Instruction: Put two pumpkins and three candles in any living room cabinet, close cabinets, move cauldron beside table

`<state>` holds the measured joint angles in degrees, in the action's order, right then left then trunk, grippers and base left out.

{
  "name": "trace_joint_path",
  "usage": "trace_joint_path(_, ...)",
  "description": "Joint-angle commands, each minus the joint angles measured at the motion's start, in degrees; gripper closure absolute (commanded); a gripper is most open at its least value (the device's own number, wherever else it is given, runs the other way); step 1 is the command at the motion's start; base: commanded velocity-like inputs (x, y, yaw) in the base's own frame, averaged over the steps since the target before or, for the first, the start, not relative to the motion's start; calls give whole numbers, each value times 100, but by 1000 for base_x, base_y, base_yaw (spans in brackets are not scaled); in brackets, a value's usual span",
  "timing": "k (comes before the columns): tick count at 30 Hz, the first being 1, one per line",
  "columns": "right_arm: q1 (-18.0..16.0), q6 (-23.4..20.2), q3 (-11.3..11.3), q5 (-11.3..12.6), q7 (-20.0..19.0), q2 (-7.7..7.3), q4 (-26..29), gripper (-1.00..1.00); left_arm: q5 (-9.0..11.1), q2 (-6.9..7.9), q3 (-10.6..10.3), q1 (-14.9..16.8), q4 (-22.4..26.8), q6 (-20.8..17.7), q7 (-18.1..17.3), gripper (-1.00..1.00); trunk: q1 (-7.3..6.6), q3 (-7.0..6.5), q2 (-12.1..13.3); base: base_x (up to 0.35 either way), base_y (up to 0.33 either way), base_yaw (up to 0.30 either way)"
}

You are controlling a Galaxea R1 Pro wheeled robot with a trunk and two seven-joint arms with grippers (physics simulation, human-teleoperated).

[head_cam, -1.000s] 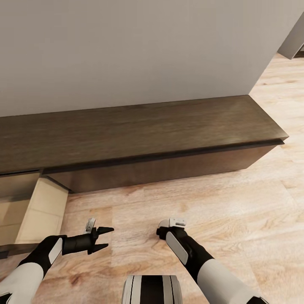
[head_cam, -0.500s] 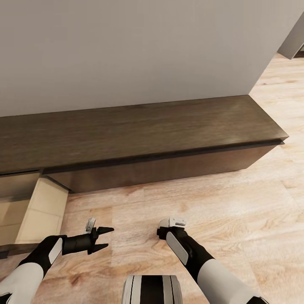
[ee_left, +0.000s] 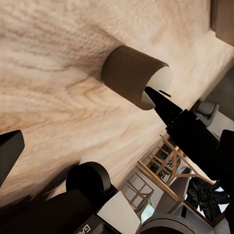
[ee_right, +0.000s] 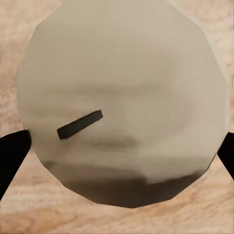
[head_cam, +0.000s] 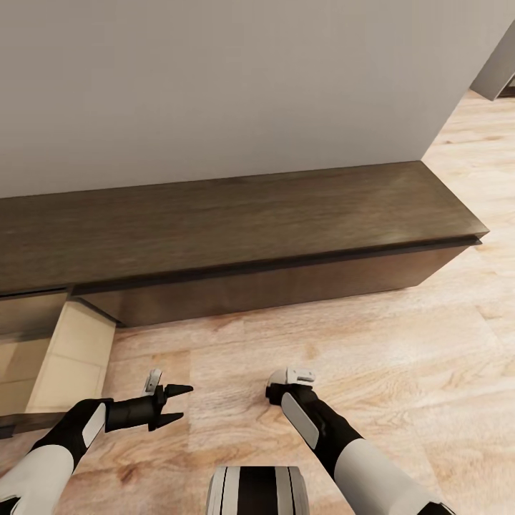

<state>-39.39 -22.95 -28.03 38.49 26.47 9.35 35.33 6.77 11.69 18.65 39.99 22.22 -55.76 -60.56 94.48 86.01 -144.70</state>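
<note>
Candle (ee_right: 124, 105) sits between the right gripper's (head_cam: 286, 383) closed fingers — keep the grip; left gripper (head_cam: 175, 404) gapes empty.

Both forearms wear glossy white shells that give way to matte black wrist segments; each wrist carries 1 pale grey oblong inset panel; the left gripper (head_cam: 174, 404) ends in 2 tapered, pointed black fingers; a small grey metal bracket sits beside each gripper; the rounded white trunk top bears a broad black stripe.
</note>
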Motion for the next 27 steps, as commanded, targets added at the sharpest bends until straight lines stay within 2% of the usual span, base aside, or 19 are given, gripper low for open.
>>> trace_joint_path(1, 2, 11, 0, 9, -1, -1, 0, 100, 0, 0, 0, 0, 0, -1, 0, -100, 1, 0, 0, 0, 0, 0)
trace_joint_path(3, 2, 26, -1, 8, -2, 1, 0, 100, 0, 0, -1, 0, 1, -1, 0, -100, 1, 0, 0, 0, 0, 0)
trace_joint_path(20, 2, 18, 7, 9, -8, 6, 3, 100, -3, 0, 7, 0, 0, -4, 13, -100, -43, -376, 23, 0, 0, 0)
trace_joint_path(27, 2, -320, 23, 29, 20, 19, 76, 100, -15, -2, 21, 0, 2, -27, 22, -100, -61, -531, 32, 0, 0, 0)
